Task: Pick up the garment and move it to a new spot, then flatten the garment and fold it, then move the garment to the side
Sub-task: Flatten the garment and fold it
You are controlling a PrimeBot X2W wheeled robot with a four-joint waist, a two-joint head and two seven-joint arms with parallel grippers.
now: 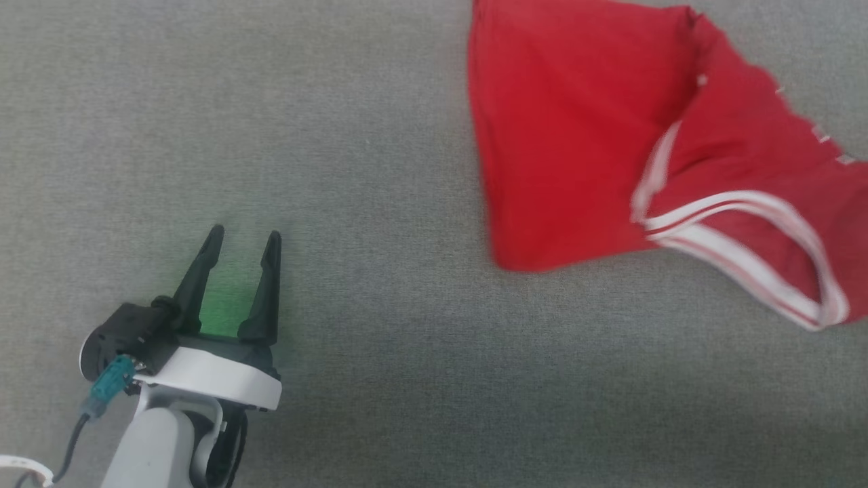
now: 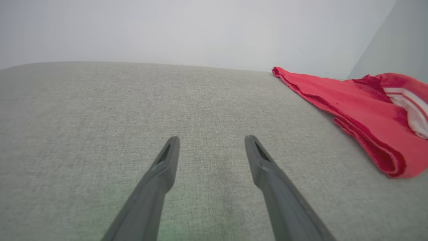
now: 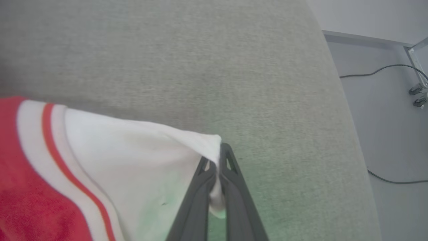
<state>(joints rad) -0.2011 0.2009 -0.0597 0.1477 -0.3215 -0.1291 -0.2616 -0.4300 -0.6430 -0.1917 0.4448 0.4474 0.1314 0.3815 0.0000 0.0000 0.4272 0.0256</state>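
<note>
The garment (image 1: 583,129) is a red shirt with red-and-white stripe trim, lying partly lifted at the upper right of the grey surface in the head view. Its number is hidden. In the left wrist view the garment (image 2: 361,113) lies to the right, well apart from my left gripper (image 2: 211,142). That left gripper (image 1: 244,237) hovers open at the lower left with nothing between its fingers. My right gripper (image 3: 216,157) is shut on the garment's white sleeve (image 3: 140,150), pinching a fold of cloth between its fingertips.
A grey fabric surface (image 1: 339,135) spreads under everything. In the right wrist view its right edge drops to a pale floor (image 3: 384,117) with a dark cable (image 3: 374,72) and some metal fittings at the far right.
</note>
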